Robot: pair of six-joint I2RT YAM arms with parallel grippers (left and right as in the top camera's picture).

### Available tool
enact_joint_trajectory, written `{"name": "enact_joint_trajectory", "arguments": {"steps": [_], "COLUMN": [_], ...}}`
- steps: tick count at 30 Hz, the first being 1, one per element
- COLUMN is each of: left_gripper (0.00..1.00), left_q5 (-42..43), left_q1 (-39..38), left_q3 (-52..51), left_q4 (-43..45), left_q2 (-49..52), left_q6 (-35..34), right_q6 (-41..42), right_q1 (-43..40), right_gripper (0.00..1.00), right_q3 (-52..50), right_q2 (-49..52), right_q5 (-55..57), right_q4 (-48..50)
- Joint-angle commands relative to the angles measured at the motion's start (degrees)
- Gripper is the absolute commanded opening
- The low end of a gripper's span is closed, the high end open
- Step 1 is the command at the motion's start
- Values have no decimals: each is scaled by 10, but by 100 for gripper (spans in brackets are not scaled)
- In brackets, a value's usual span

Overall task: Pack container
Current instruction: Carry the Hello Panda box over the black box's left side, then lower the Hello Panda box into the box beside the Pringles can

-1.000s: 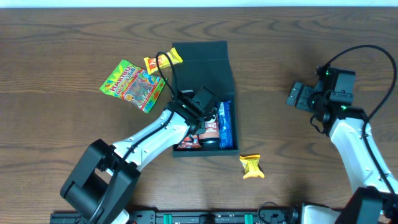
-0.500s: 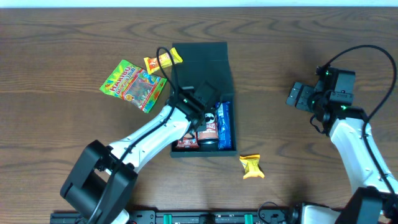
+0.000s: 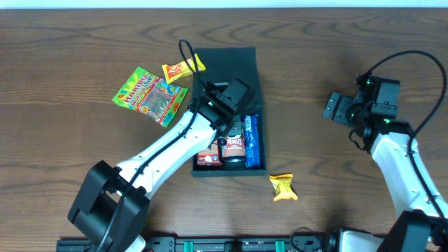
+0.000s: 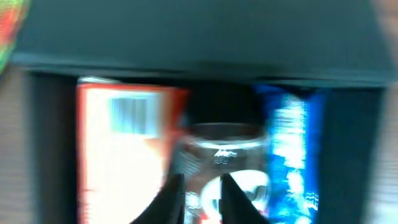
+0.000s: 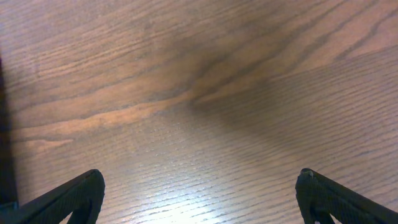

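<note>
Jaws above brown wooden table [image 3: 336,175]

Changes since a second ago:
- My left gripper [image 3: 234,94]: moved from low over the snacks toward the far end of the container [image 3: 256,105], now above its hinged lid edge; jaws drawn nearly together, nothing seen between them.
- Red packet [image 3: 208,158] and dark can [image 3: 233,145]: now uncovered, lying beside the blue packet [image 3: 253,142].
</note>
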Motion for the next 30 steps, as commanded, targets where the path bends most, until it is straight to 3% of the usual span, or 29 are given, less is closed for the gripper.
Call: {"name": "enact_joint_trajectory", "arguments": {"steps": [1,12,30], "left_gripper": [6,6,6], "left_q5": [79,3,-21], "left_q1": [-12,-76,-78], "left_q3": [7,-1,-1], "left_q4": [22,20,-4], "left_q2": [-2,10,72], "left_q6": [39,47,48], "right_q6": [6,6,6], "right_q1": [-3,-3,-3], "right_gripper": [99,99,99], "right_q3": [4,4,4], "right_q2": [-3,-3,-3], "right_q5": [0,0,0], "right_q4": [0,0,0]}}
